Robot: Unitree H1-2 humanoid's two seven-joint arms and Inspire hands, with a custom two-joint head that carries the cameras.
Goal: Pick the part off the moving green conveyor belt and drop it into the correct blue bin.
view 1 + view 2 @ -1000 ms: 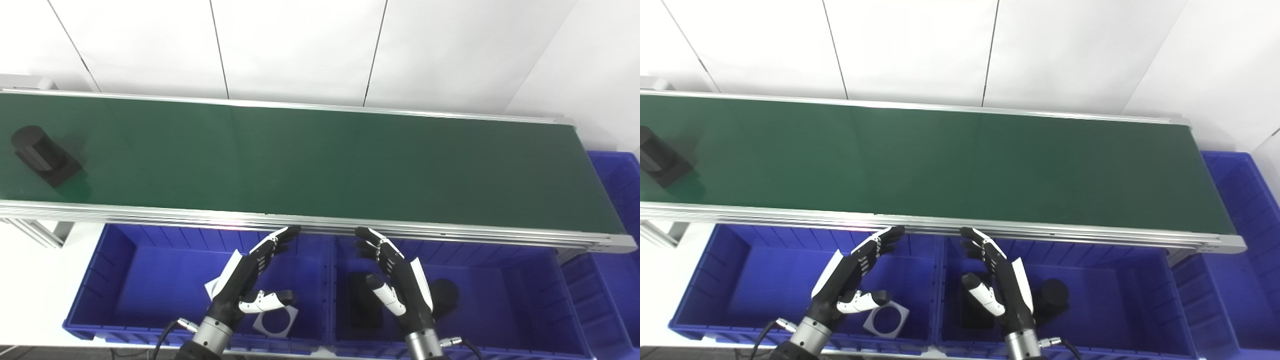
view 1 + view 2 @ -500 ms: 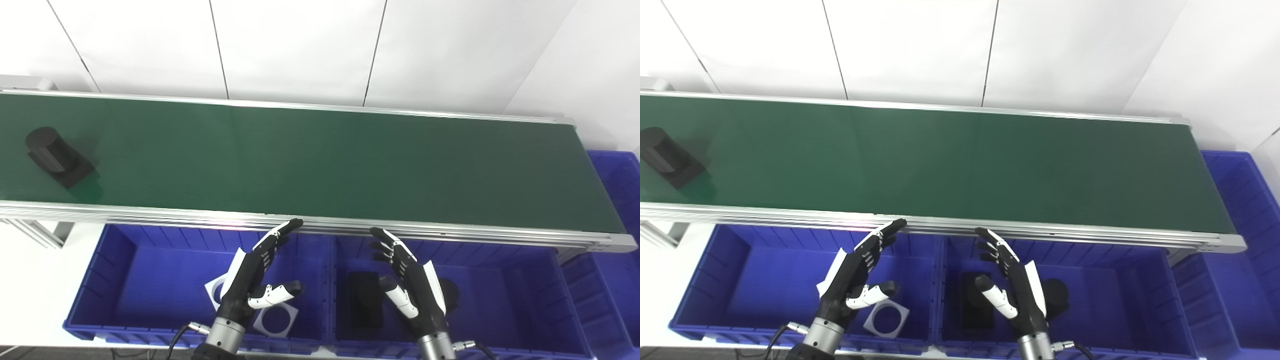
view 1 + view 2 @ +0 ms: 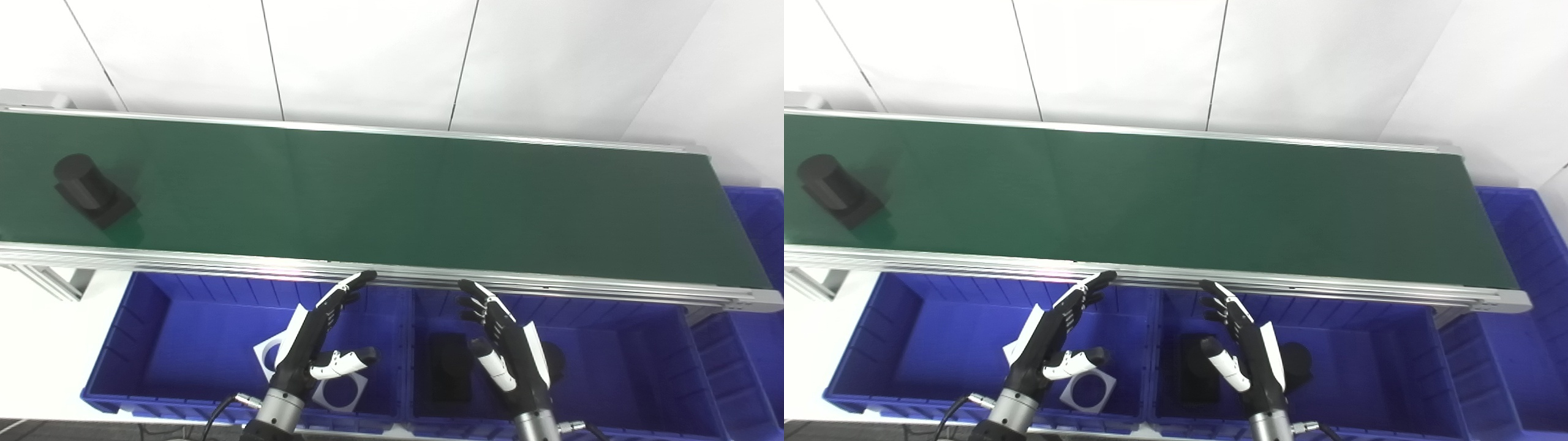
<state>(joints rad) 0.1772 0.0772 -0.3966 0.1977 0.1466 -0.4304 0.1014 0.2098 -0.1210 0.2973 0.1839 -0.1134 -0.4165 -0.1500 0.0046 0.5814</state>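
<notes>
A part is set on the conveyor belt near its left end. Two bins are placed side by side before the belt: flat plates lie in the left bin, two parts in the right bin.

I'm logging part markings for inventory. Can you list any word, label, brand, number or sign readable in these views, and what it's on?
None can be read: no text shows on the black part, the green belt, the blue bins, the white plates or either hand.
</notes>
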